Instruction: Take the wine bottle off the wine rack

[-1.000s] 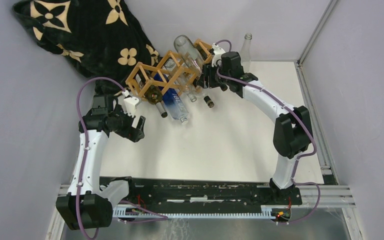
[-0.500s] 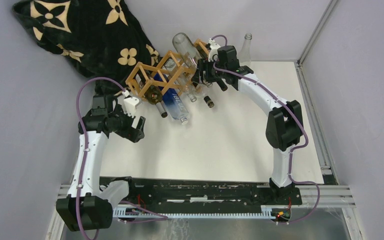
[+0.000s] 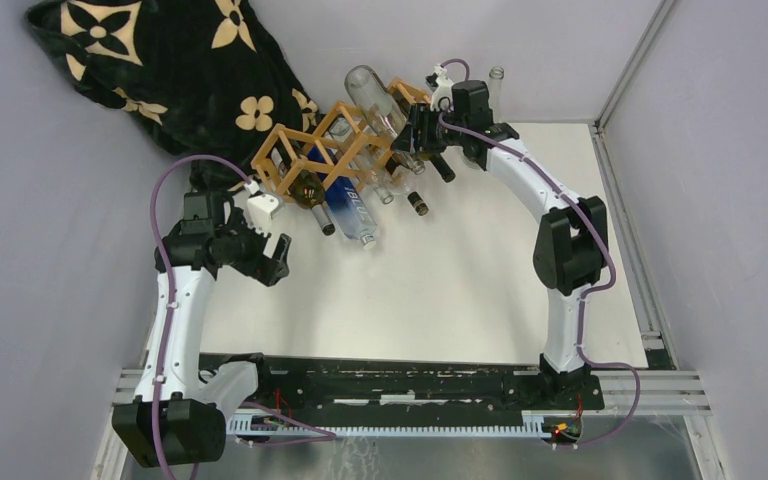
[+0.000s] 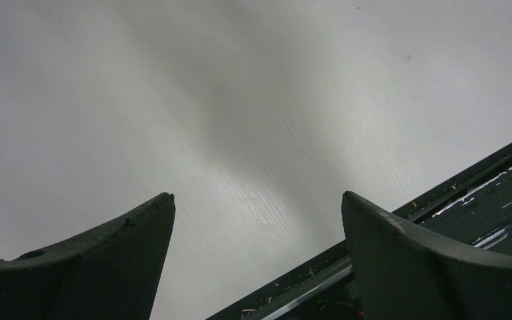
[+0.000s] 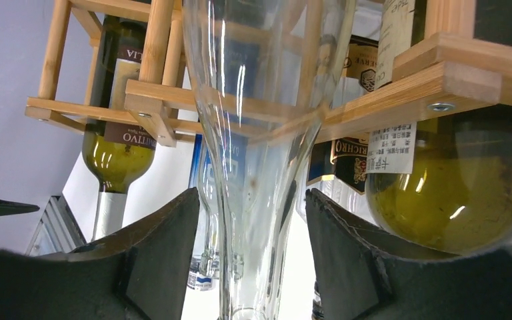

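Observation:
The wooden lattice wine rack (image 3: 305, 150) lies at the back of the table with several bottles in its cells. A clear glass wine bottle (image 3: 372, 92) sticks through an upper cell, its neck pointing down to the right. My right gripper (image 3: 417, 135) is open with its jaws on either side of that neck; in the right wrist view the clear bottle (image 5: 260, 100) runs between the fingers (image 5: 167, 253) with small gaps, over the rack's front bar. My left gripper (image 3: 278, 258) is open and empty over the bare table, left of the rack.
A blue-labelled bottle (image 3: 352, 212), a dark green bottle (image 3: 310, 193) and a dark neck (image 3: 419, 204) poke out of the rack's near side. A clear bottle (image 3: 494, 92) stands at the back right. A black flowered blanket (image 3: 160, 60) lies at the back left.
My right gripper has moved slightly toward the back, along the clear bottle's neck, with the wrist raised. The rack, the bottles and the left arm have not visibly moved.

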Robot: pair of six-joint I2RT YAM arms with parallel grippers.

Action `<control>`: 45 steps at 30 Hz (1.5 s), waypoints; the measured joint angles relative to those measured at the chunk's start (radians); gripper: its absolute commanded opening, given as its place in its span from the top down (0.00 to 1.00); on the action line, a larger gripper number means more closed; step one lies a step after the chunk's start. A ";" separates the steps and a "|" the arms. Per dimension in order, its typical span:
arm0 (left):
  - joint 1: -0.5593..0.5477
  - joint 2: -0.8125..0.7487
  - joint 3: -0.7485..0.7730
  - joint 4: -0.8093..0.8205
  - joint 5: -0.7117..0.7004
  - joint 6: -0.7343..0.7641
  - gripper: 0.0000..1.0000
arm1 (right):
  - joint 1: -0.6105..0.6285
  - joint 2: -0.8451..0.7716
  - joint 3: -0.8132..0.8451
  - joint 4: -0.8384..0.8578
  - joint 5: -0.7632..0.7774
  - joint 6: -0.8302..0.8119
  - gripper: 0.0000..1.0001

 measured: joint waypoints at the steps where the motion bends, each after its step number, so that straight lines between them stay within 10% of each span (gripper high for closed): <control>1: 0.000 -0.001 0.000 0.000 0.000 0.002 0.00 | -0.002 0.006 0.006 0.005 -0.006 0.004 0.37; 8: 0.000 -0.007 0.001 0.000 0.002 0.003 0.00 | 0.005 0.019 0.003 0.006 -0.037 0.023 0.46; 18: 0.000 -0.007 0.010 -0.001 0.004 0.010 0.00 | -0.007 0.020 -0.038 0.074 -0.058 0.107 1.00; 45: 0.000 0.013 0.051 -0.004 0.036 0.067 0.00 | -0.068 -0.428 -0.697 0.506 -0.133 0.455 1.00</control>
